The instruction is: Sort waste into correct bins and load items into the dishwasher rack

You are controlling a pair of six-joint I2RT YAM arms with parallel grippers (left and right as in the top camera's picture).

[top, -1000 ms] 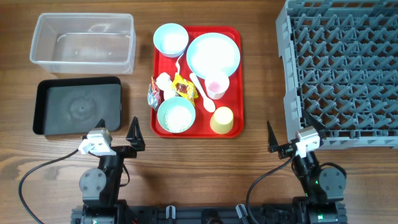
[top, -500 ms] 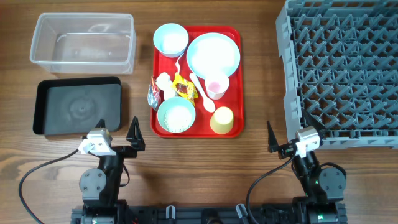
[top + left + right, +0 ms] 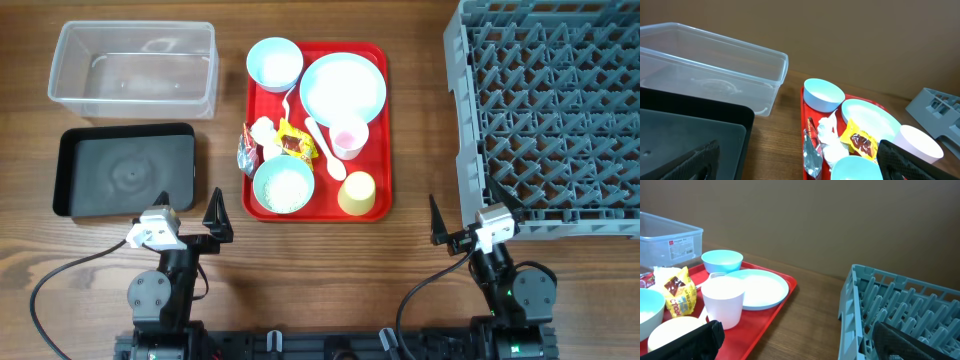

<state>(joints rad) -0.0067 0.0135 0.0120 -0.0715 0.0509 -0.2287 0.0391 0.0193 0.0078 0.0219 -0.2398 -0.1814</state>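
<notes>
The red tray (image 3: 380,120) holds a pale-blue bowl (image 3: 275,62), a plate (image 3: 343,88), a bowl of rice (image 3: 283,185), a pink cup (image 3: 349,138), a yellow cup (image 3: 357,193), a white spoon (image 3: 325,150), white tissue (image 3: 263,130) and yellow (image 3: 293,140) and silver (image 3: 246,155) wrappers. The clear tub (image 3: 130,68) and the black tray (image 3: 125,170) sit at the left, both empty. The grey rack (image 3: 550,110) is at the right. My left gripper (image 3: 188,225) and right gripper (image 3: 468,232) are open and empty near the front edge.
In the left wrist view the black tray (image 3: 690,135) is close on the left and the wrappers (image 3: 860,140) lie ahead. In the right wrist view the rack's corner (image 3: 855,305) is close on the right and the pink cup (image 3: 722,302) stands on the left.
</notes>
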